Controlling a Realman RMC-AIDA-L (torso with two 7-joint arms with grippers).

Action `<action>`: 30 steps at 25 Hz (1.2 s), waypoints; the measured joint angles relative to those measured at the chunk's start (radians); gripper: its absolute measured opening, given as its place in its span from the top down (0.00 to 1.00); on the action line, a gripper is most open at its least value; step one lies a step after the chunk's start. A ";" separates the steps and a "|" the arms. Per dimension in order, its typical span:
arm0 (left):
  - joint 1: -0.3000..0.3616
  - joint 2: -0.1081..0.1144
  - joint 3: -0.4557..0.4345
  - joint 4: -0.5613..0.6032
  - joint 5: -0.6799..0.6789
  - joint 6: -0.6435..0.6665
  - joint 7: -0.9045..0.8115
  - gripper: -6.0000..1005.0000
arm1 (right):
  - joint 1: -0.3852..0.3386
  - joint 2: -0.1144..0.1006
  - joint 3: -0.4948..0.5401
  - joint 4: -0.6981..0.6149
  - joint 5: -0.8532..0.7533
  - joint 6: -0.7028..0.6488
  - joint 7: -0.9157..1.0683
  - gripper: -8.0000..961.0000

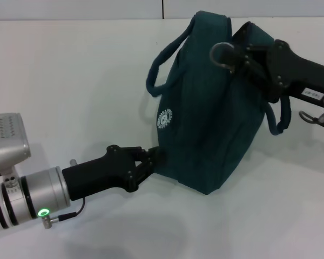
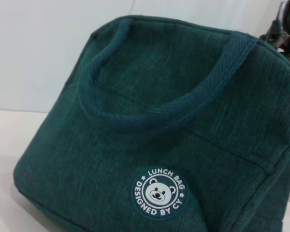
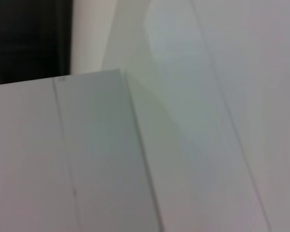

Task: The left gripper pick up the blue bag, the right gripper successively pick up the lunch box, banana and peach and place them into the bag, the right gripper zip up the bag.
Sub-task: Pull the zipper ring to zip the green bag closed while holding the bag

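Observation:
The blue bag (image 1: 210, 124) stands upright on the white table (image 1: 70, 81), its round bear badge (image 1: 164, 118) facing my left side. My left gripper (image 1: 151, 159) is shut on the bag's lower corner, down at table level. The left wrist view is filled by the bag (image 2: 174, 121) with its handle (image 2: 159, 111) and badge (image 2: 160, 192). My right gripper (image 1: 235, 54) is at the bag's top edge, by the opening. The lunch box, banana and peach are out of view.
One carrying handle (image 1: 162, 65) loops out on the bag's left side; another (image 1: 278, 121) hangs below my right arm. The right wrist view shows only pale flat surfaces (image 3: 183, 145) and a dark patch (image 3: 29, 38).

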 joint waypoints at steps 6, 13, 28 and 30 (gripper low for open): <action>0.029 0.000 -0.001 0.000 -0.056 -0.003 0.006 0.84 | 0.047 0.000 -0.008 0.005 -0.001 0.005 0.002 0.98; 0.066 0.003 -0.002 0.001 -0.153 -0.003 0.028 0.61 | 0.057 0.000 -0.008 0.009 -0.001 0.020 0.002 0.98; 0.153 0.001 -0.002 0.128 -0.240 0.131 0.022 0.22 | 0.057 0.002 -0.007 0.004 0.003 0.061 0.003 0.98; 0.150 0.000 -0.002 0.137 -0.240 0.163 0.022 0.18 | 0.058 0.002 -0.005 0.004 0.004 0.062 0.003 0.98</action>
